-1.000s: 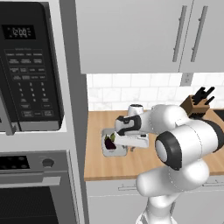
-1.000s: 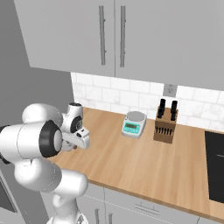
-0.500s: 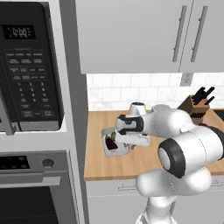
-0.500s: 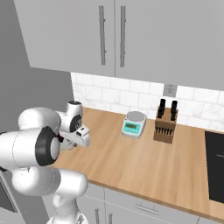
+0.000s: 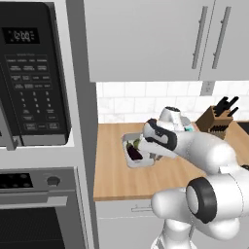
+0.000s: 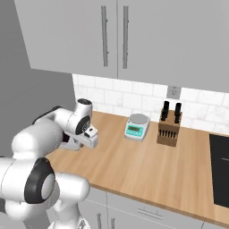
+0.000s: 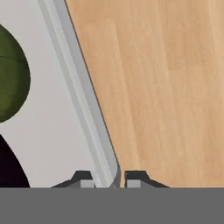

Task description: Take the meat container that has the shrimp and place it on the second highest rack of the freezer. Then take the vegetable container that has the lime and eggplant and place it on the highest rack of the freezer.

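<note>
The vegetable container (image 5: 130, 146) is a shallow pale grey tray held just above the wooden counter, close to the tall grey panel on the left. In it lie the green lime (image 5: 137, 144) and the dark purple eggplant (image 5: 133, 154). My gripper (image 5: 154, 154) reaches down at the tray's right side. In the hand view the gripper (image 7: 109, 180) is shut on the tray's raised wall (image 7: 83, 100), one fingertip inside and one outside. The lime (image 7: 11, 83) and the eggplant (image 7: 6, 173) sit just beyond that wall on the tray floor.
A black microwave (image 5: 34, 73) and oven (image 5: 39, 209) stand to the left of the counter. A kitchen scale (image 6: 136, 126) and a knife block (image 6: 169, 129) sit by the tiled back wall. A dark cooktop (image 6: 219, 170) lies far right. Grey cabinets (image 6: 112, 36) hang overhead.
The jaws have come together onto the tray's wall. The arm's elbow has swung lower and nearer to the cameras, while the hand has stayed at the tray.
</note>
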